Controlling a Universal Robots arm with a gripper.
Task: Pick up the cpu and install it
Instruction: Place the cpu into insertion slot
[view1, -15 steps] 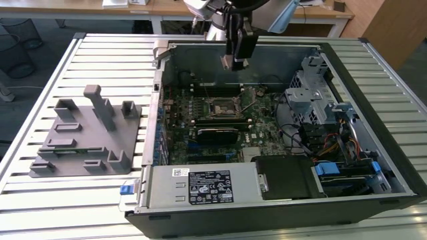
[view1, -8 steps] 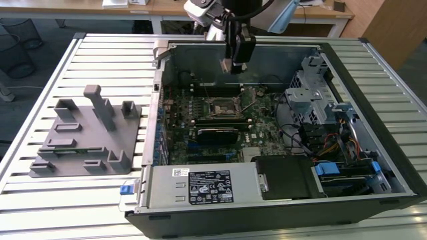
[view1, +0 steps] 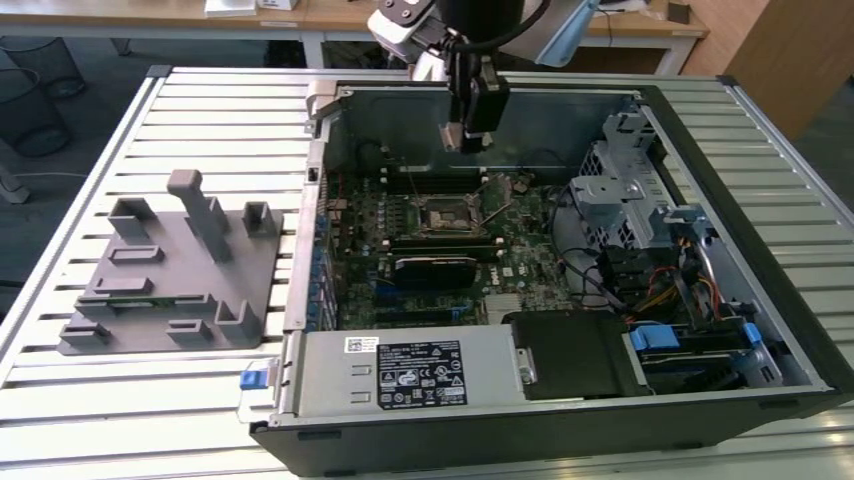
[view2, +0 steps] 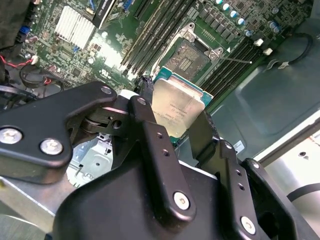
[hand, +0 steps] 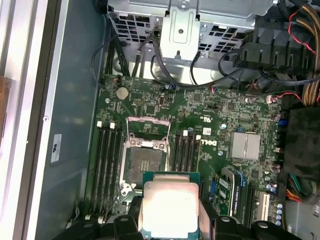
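Note:
The cpu (view2: 176, 107) is a flat square chip with a pale silver top and green edge, pinched between the two black fingers (view2: 150, 135) of my gripper (view2: 175, 127). It shows again in the first wrist view as cpu (hand: 169, 206). My gripper (view1: 463, 138) hangs above the open computer case, over the back part of the motherboard. The black socket (view1: 442, 214) lies on the board below and a little in front, its frame lifted open with the lever out. The socket (hand: 145, 159) and socket (view2: 188, 59) appear uncovered in both wrist views.
The open case (view1: 561, 400) rests on a slatted metal table (view1: 147, 400). A grey plastic tray with upright posts (view1: 174, 270) stands at the exterior view's left. Drive cages and cable bundles (view1: 641, 220) crowd the case's right side. Memory slots (hand: 106, 170) flank the socket.

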